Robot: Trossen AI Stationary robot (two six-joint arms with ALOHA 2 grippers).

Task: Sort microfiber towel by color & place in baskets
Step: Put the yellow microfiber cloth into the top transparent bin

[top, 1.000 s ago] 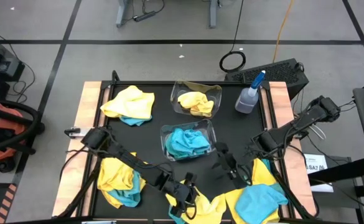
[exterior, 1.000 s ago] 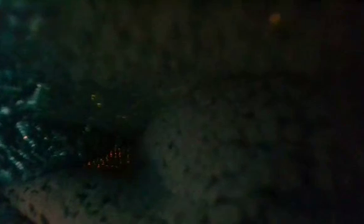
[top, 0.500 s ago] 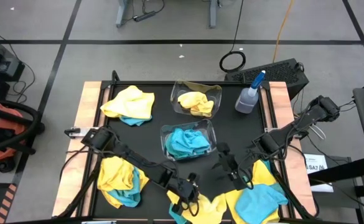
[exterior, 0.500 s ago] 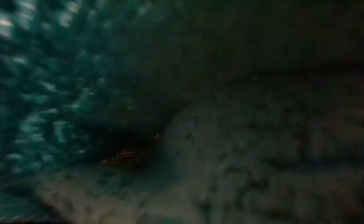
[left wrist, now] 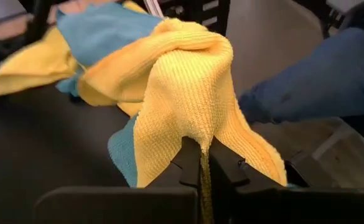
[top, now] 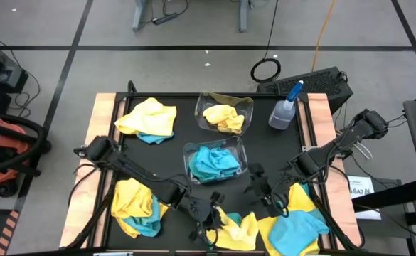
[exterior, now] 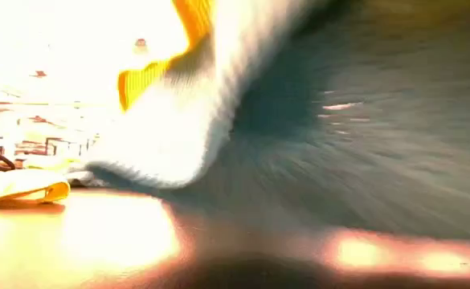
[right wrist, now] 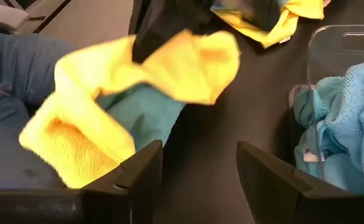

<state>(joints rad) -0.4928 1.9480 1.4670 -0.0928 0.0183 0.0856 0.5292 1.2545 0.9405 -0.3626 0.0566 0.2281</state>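
Yellow towel (left wrist: 188, 93) pinched in left gripper (top: 209, 220), near table's front edge.

Your left gripper (top: 209, 222) sits at the table's near edge, clamped on a fuzzy yellow microfiber towel (top: 237, 229). Just beyond it stands a clear plastic basket (top: 215, 161) with towels inside; a second clear basket (top: 225, 114) lies farther behind. Your right gripper (top: 259, 190) waits to its right.

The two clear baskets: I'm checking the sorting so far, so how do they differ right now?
The farther basket holds yellow towel, while the nearer basket holds turquoise towel. The farther basket sits nearer the spray bottle; the nearer basket sits closer to both grippers. Both are clear, rounded rectangular tubs of similar size, each holding one color.
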